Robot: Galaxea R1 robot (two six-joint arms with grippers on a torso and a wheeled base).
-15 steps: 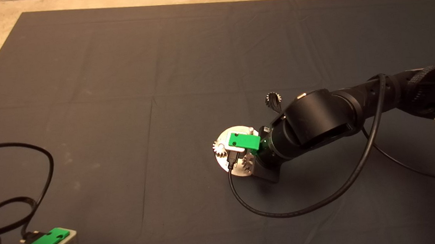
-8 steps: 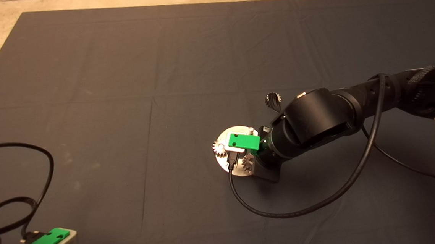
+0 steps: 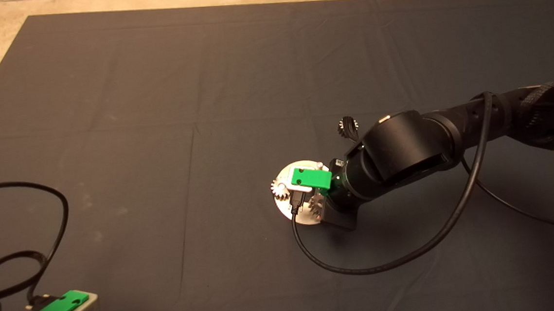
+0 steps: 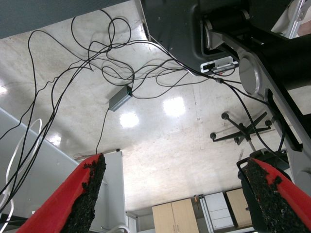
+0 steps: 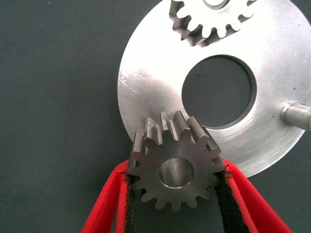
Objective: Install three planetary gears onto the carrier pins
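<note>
A gear (image 5: 176,169) is pinched by the right gripper (image 5: 175,194) jaws at frame bottom; hole & pin should be lined up, then gear pushed straight down.

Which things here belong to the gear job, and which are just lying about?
Job: shiny round metal disc, bare silver pin; seated silver gear; grey gear in right gripper; dark spare gear on mat.
Lying about: black cable; parked left gripper.

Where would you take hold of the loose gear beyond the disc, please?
Pinch the loose gear across its toothed rim, coming down from above; it seems to lie flat on the mat, and the bore must stay free for the bare pin.
</note>
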